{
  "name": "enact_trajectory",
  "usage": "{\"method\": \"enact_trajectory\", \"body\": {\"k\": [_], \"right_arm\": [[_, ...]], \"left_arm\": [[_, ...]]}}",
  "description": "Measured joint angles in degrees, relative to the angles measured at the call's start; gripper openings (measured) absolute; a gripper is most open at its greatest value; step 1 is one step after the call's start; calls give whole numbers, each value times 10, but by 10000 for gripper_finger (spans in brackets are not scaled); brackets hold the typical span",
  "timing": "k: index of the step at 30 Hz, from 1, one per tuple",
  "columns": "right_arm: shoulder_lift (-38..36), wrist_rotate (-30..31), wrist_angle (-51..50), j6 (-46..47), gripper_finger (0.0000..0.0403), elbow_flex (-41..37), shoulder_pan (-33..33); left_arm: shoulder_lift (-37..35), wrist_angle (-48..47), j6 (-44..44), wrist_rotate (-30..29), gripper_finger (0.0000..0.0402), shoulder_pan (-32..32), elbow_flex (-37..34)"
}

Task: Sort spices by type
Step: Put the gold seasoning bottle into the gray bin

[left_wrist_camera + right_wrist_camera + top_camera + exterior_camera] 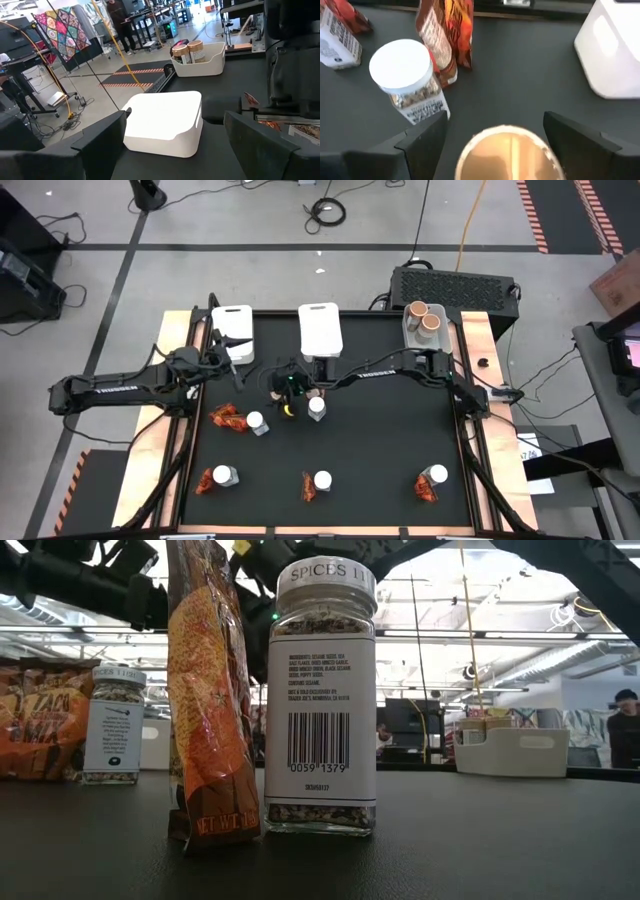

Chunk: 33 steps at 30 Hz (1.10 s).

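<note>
Tan-topped tub [506, 152] sits right under the right claw [495, 145], between its wide-open fingers.
Right arm is nearest; a jar [407, 80] and sachet [445, 35] stand just beyond. Farther off, two tubs fill the right bin [424, 332] (other bins look empty). Left claw [175, 140] waits, wide, by the left bin [232, 330].

My right pincer [300, 387] hangs open beside a white-lidded jar [317, 408]. My left pincer [228, 360] is open by a white bin [233, 326]. Sachets [228, 418] lie nearer the tabletop's [380, 440] front.
</note>
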Motion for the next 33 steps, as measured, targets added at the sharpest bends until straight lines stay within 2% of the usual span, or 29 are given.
{"method": "enact_trajectory", "body": {"k": [9,25,28,33], "right_arm": [[5,28,-36,-3,325,0,-2],[5,27,-54,3,324,0,-5],[5,27,-54,10,314,0,-5],[5,26,-54,11,276,0,-5]], "left_arm": [[0,-4,4,-1,338,0,0],[0,-4,4,-1,338,0,0],[0,-4,4,-1,338,0,0],[0,-4,4,-1,338,0,0]]}}
